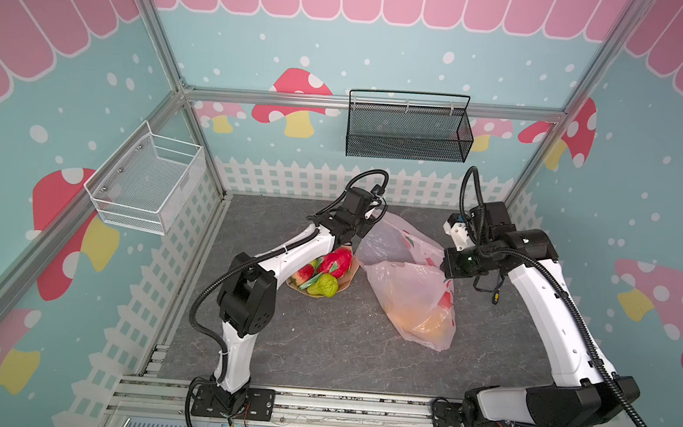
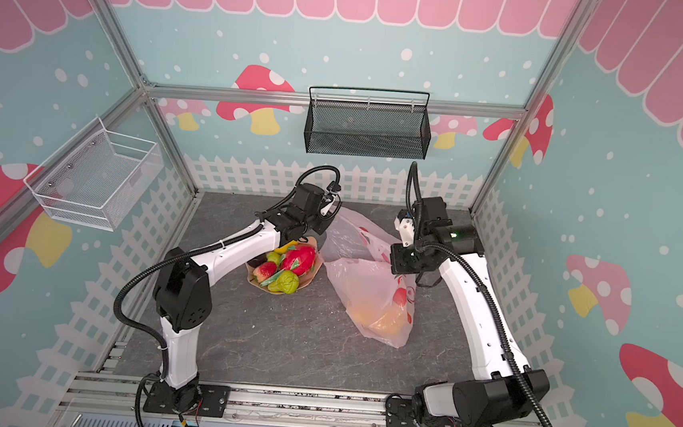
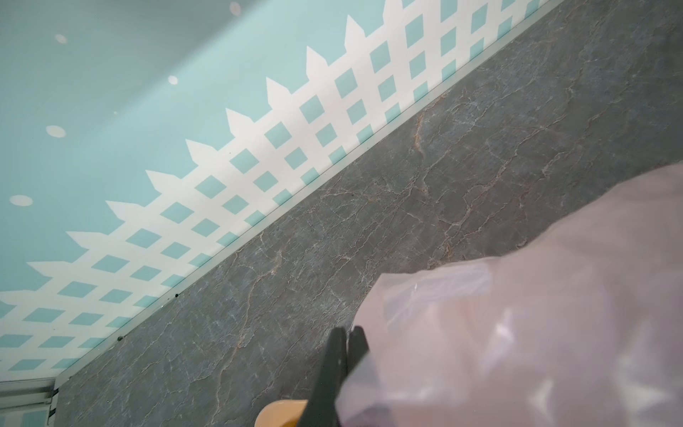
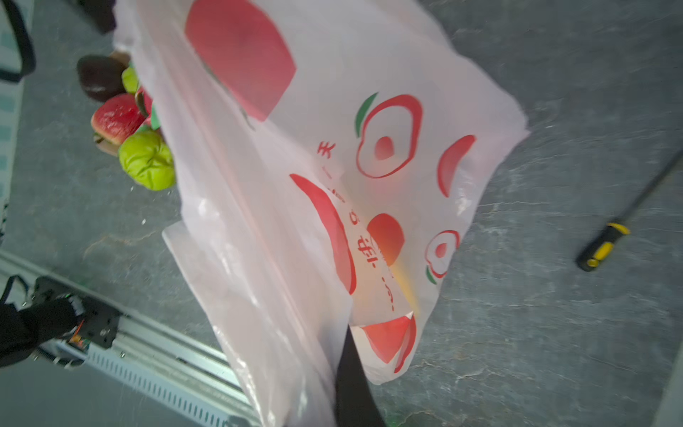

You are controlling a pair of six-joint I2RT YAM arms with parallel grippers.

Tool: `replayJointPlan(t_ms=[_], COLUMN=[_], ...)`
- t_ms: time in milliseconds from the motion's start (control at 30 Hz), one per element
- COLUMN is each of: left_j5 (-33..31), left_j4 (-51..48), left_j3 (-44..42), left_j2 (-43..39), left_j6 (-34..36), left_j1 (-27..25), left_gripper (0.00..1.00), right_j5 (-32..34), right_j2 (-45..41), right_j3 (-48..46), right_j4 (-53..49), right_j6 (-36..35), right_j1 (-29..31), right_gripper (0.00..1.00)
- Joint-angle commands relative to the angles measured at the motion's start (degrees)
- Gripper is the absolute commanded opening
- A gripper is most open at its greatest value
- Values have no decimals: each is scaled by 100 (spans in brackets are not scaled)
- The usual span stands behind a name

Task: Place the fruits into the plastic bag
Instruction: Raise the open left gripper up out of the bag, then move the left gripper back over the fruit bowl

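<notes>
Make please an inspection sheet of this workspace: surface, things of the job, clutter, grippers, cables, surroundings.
Surface: grey marble-patterned tabletop, no spills seen.
Job's things: thin pale pink plastic bag with red fruit prints, held up at two sides, an orange fruit showing through it; red dragon fruit, yellow-green pear and peach lie on a tan wavy-edged dish beside the bag.
Clutter: a yellow-black screwdriver on the tabletop.
Grippers: left gripper shut on the bag's edge; right gripper shut on the bag's other side.
Cables: black corrugated hoses along both arms; a black cable hangs loose below the right wrist.
Surroundings: white wire basket on the left wall, black mesh basket on the back wall; mushroom-print walls.
</notes>
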Motion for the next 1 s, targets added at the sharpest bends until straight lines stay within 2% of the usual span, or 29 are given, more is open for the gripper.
replayJointPlan(t_ms=[0, 133, 267, 433, 567, 733, 867, 967], left_j5=[-91, 420, 852, 1488, 1897, 2233, 2541, 2635], left_j4=[-366, -937, -1249, -1284, -1247, -1237, -1259, -1262], left_j3=[98, 758, 1203, 1090, 803, 459, 136, -129], left_j2=[-215, -9, 137, -11, -257, -580, -937, -1205], left_j6=[-433, -998, -1483, -2014, -2386, -3077, -3867, -4077], left_j1=[242, 309, 303, 309, 309, 472, 781, 935], left_gripper=[0, 4, 12, 35, 46, 68, 75, 81], right_j5=[374, -771, -1361, -1562, -1705, -1763, -1803, -1867], right_j2=[100, -48, -186, -384, -385, -337, -293, -291], right_j3=[263, -7, -602, -1177, -1221, -1188, -1183, -1145], right_j4=[-323, 112, 321, 659, 797, 846, 847, 846], right_j6=[-14, -267, -345, -192, 8, 211, 367, 452], right_j1=[-65, -66, -43, -31, -31, -29, -27, -31], right_gripper=[0, 0, 0, 0, 0, 0, 0, 0])
